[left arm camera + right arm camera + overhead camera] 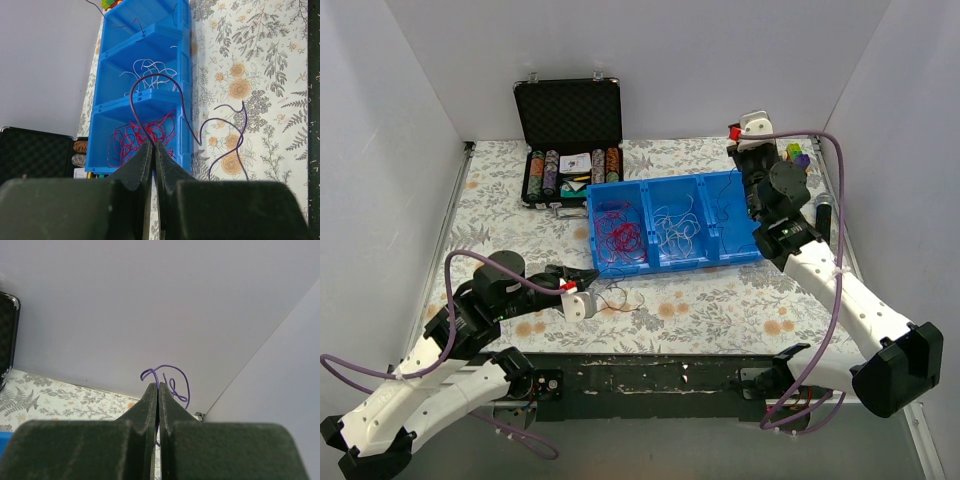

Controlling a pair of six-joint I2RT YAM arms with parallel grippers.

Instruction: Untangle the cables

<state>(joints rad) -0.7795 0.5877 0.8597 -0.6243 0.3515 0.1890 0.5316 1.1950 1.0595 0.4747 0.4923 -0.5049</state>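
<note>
Floral tabletop [720, 300], with a purple cable [160, 76] arching up out of the left pincer [153, 147], which is clenched on it. The cable trails onto the tabletop just beside the near wall of a blue tray [700, 266] holding red cables [618, 238]. The right pincer [158, 387], raised at the tray's other end, grips a purple strand [172, 369], possibly a separate one.

Bright, even light, no glare
We see soft shadows on the table [720, 300]; both wrist views blur along their bottom edge.
</note>
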